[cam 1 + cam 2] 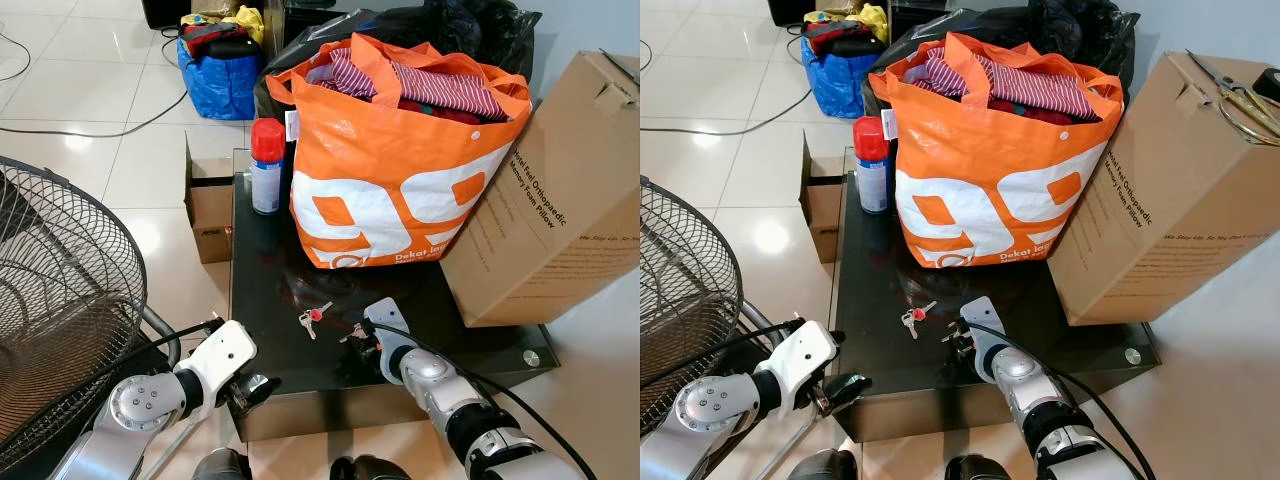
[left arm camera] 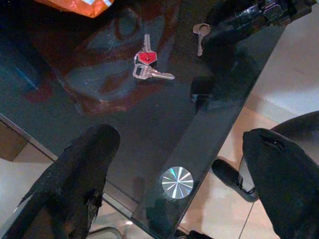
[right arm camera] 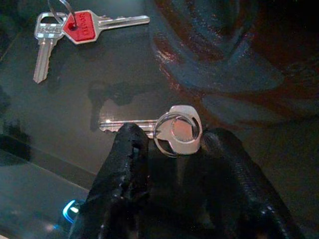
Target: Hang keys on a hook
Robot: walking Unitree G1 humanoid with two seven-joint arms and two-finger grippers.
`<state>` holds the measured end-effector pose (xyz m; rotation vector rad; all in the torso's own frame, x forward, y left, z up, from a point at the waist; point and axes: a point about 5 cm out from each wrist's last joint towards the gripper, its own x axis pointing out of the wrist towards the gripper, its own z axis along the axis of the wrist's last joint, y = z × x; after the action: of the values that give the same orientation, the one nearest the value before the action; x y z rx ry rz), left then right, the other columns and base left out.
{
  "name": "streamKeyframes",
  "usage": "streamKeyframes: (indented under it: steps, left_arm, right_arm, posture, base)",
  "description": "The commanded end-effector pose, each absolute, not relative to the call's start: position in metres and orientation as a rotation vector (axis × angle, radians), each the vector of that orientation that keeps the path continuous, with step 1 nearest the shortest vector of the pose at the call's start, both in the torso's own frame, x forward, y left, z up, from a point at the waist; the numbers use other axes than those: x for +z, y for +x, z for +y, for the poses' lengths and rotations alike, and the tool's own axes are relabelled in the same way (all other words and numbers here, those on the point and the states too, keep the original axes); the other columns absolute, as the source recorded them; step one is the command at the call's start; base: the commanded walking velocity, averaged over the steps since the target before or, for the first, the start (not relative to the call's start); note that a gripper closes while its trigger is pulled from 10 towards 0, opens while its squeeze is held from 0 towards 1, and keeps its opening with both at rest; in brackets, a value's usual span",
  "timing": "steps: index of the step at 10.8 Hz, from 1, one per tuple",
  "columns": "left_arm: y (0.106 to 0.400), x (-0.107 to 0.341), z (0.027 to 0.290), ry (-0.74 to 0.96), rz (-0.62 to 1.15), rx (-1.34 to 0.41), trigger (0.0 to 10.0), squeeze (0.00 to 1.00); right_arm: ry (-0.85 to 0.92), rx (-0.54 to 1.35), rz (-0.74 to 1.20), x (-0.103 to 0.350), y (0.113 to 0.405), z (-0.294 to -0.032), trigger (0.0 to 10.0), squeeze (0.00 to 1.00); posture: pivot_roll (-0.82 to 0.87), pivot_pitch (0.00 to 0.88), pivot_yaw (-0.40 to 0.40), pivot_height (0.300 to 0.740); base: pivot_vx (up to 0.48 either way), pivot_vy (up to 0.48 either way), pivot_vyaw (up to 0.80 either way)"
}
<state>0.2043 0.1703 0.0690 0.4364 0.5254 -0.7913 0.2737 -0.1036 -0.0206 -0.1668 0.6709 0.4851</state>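
On the black glass table lies a key bunch on a ring: one red-capped key and one silver key. Just to its right, a single silver key with its own ring lies flat on the glass. My right gripper is down on the table, its fingers open around that key's head. My left gripper hangs open at the table's front left corner, its fingers spread wide over the glass edge.
A full orange shopping bag and a large tilted cardboard box fill the back and right of the table. A red-capped spray can stands at the back left. A wire fan stands on the floor to the left.
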Motion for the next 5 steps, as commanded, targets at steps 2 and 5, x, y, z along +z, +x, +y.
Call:
streamKeyframes:
  steps: [2,5]
  left_arm:
    - [0.2038,0.0725,0.163,0.431,0.507,-0.815,10.0,0.0]
    - [0.2048,0.0727,0.1615,0.428,0.501,-0.813,10.0,0.0]
  right_arm:
    - [-0.17,0.453,0.717,-0.027,0.2691,-0.1156,0.0,0.0]
    - [-0.175,0.45,0.713,-0.0257,0.2709,-0.119,0.0,0.0]
  posture:
    - [-0.01,0.127,-0.135,0.74]
    - [-0.01,0.123,-0.137,0.74]
  base:
    - [0.0,0.0,0.0]
    - [0.0,0.0,0.0]
